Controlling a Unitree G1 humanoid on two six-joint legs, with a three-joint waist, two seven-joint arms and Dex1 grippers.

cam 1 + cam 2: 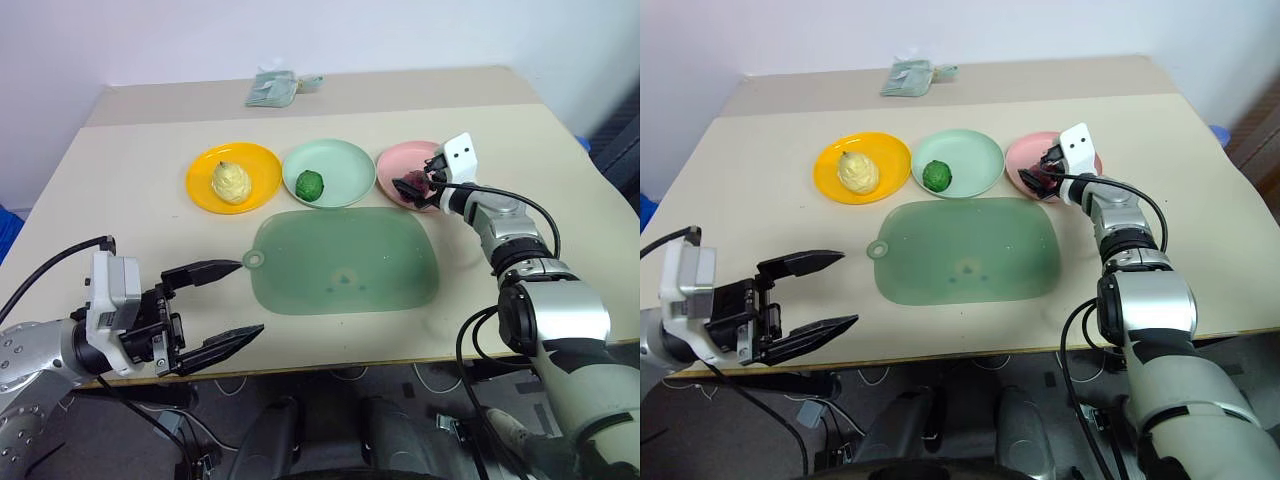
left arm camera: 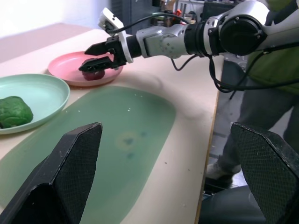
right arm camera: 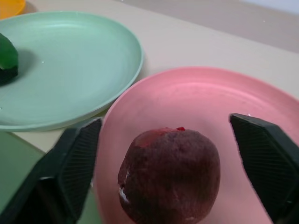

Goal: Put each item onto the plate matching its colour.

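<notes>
Beige tabletop (image 1: 150,230), plates along the far edge. My right gripper (image 3: 168,154) sits wide around the red fruit (image 3: 170,175) on the pink plate (image 3: 224,102); left gripper (image 1: 225,305) wide, empty. Looks light, firm; I'd grab its middle.

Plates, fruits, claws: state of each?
Yellow fruit: on orange plate.
Green fruit: on green plate.
Red fruit: on pink plate, released.
Right claw: open around red fruit.
Left claw: open, empty.
Mat: bare.
</notes>
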